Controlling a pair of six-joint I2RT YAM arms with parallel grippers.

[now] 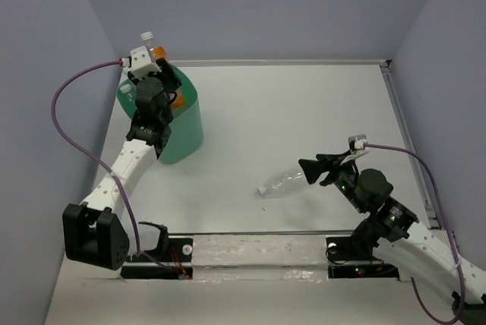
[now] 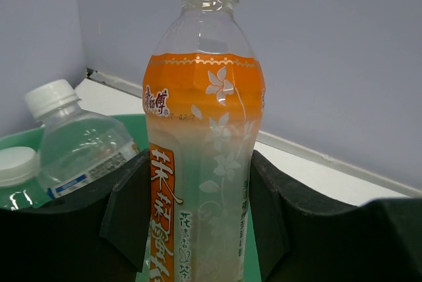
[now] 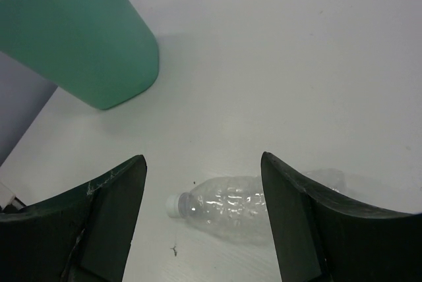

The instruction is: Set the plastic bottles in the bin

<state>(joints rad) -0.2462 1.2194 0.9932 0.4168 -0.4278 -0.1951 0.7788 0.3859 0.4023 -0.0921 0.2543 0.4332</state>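
The left gripper (image 2: 201, 219) is closed on an orange bottle (image 2: 204, 97), one dark finger pressed against each side of its lower body. The bottle stands upright with a white cap, a clear shoulder, an orange label band with white flowers, and printed characters down its side. It is held over the opening of the mint-green bin (image 1: 184, 131), towards the far side, and its cap rises above the bin's rim. Inside the bin, just beside the held bottle, lie two more bottles (image 2: 76, 143), both clear with white caps; one of them carries a strip of blue and white label. The right gripper (image 3: 201, 163) is spread wide and holds nothing. Under the gap between its fingers a clear bottle (image 3: 241, 206) lies on its side on the white table (image 1: 304, 105), with its white cap pointing towards the bin's side of the table. This bottle is well apart from the bin, to the right of it and nearer the arm bases. From above, the right gripper's tips sit at the bottle's base end; whether they touch it cannot be told. The bin itself stands upright on the table, near the left wall.
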